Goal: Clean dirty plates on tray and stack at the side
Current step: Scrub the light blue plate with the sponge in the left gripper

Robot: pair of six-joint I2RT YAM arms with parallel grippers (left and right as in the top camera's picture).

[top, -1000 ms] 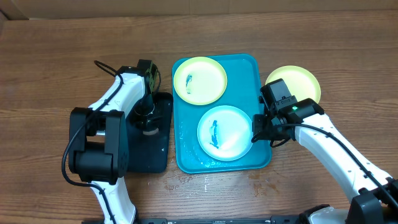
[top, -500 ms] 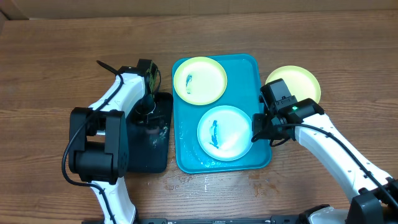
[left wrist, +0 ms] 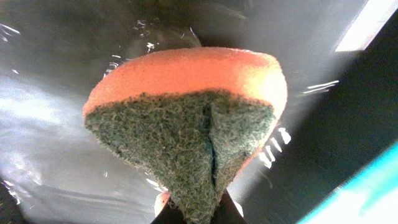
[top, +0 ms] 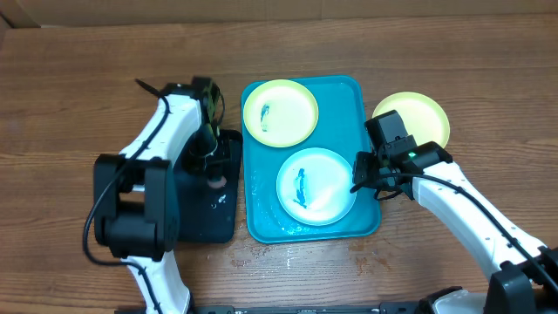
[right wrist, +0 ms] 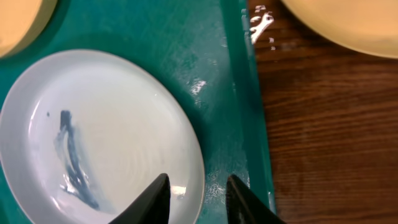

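The teal-blue tray [top: 350, 98] holds two plates with blue smears: a yellow-green rimmed one [top: 280, 112] at the back and a light-teal rimmed one [top: 316, 185] at the front. A third, yellow-green plate [top: 420, 115] lies on the table to the right of the tray. My right gripper [top: 359, 185] is open at the front plate's right edge. In the right wrist view the gripper [right wrist: 198, 194] straddles that plate's rim [right wrist: 186, 155], one finger over the plate and one over the tray [right wrist: 230, 93]. My left gripper [top: 212, 177] is shut on an orange sponge [left wrist: 186, 118] with a green scouring face, over the black tray.
A small wet black tray [top: 199, 218] lies left of the teal tray, touching it. Its wet surface [left wrist: 56, 93] shows behind the sponge in the left wrist view. Water drops lie on the wooden table [top: 288, 257] in front of the trays. A cardboard wall runs along the back.
My left arm has shifted a little and the sponge now shows over the black tray near its right side. My right gripper has edged slightly back along the plate's rim.
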